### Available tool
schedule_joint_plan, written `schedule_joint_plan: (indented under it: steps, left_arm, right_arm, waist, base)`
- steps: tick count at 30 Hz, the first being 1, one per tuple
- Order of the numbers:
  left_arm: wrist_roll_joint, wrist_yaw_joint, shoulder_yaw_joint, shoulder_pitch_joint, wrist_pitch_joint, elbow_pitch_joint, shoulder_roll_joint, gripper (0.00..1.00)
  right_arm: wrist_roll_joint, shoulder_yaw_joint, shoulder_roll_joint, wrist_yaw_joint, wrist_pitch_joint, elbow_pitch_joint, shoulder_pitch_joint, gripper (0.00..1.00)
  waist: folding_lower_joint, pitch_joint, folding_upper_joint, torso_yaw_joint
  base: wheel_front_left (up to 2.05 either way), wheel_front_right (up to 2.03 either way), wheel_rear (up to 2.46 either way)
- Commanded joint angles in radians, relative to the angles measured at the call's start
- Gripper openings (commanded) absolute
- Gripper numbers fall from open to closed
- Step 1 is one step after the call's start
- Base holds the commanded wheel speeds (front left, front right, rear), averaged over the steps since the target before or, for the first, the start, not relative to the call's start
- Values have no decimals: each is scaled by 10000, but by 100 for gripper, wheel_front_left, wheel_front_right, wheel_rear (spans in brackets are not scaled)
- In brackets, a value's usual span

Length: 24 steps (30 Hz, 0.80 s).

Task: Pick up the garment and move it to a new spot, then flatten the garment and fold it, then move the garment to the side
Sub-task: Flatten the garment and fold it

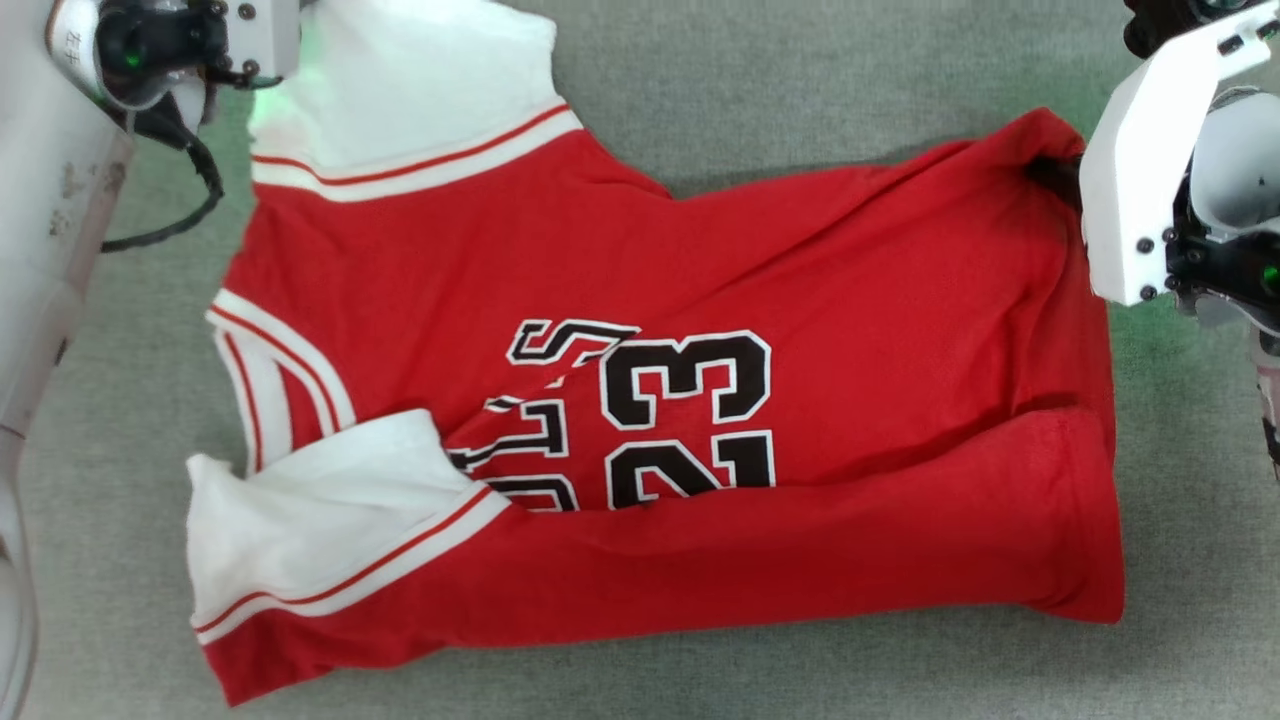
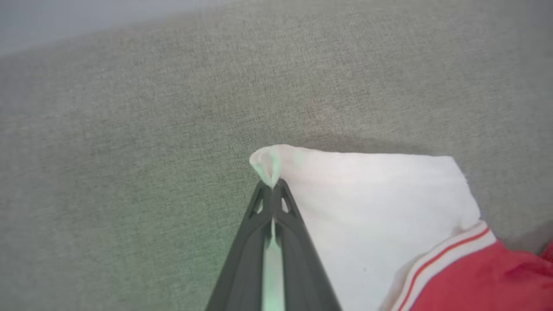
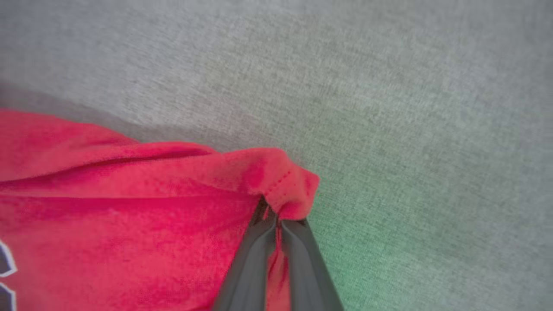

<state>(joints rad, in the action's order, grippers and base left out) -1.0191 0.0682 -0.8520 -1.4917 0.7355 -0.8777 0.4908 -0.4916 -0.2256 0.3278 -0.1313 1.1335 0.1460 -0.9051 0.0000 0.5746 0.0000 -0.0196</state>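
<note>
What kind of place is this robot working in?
Probably a robot clothes-folding table, perhaps in a lab. A plain grey fabric surface carries one red jersey, with the left tool pinching its white sleeve and the right tool its red hem.

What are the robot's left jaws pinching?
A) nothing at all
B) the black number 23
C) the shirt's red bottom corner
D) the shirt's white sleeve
D: in the left wrist view, the left jaws are shut on a corner of the white sleeve of the shirt.

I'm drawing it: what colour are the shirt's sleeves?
Sleeves are white with red-striped trim; clearest in head view.
</note>
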Motion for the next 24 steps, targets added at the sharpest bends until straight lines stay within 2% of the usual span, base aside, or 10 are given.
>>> schedule_joint_plan:
  steps: [1,9,13,19,24]
  left_arm:
    - [18,88,21,-89,-74,36,61,0]
    - [12,332,-90,374,-261,668,452,0]
    - [-64,238,-176,873,-107,1355,855,0]
    - [-177,-384,-306,2085,266,3115,1724,0]
    - [-498,-1413,-362,3623,600,5318,2740,0]
  right_arm:
    - [-143,-48,135,12,-254,-38,202,0]
    - [-877,-465,930,12,-1206,-337,987,0]
    - [-1178,-560,1388,12,-1425,-582,1567,0]
    - [-1676,-442,1970,12,-1419,-1168,2740,0]
    - [-2005,-169,2262,12,-1329,-1815,3969,0]
  waist:
    - [0,-489,0,256]
    - [0,-1744,0,747]
    - [0,-2394,0,985]
    - [0,-3219,0,1276]
    - [0,-3662,0,1414]
  base:
    - [0,0,0]
    - [0,0,0]
    - [0,0,0]
    - [0,0,0]
    - [0,0,0]
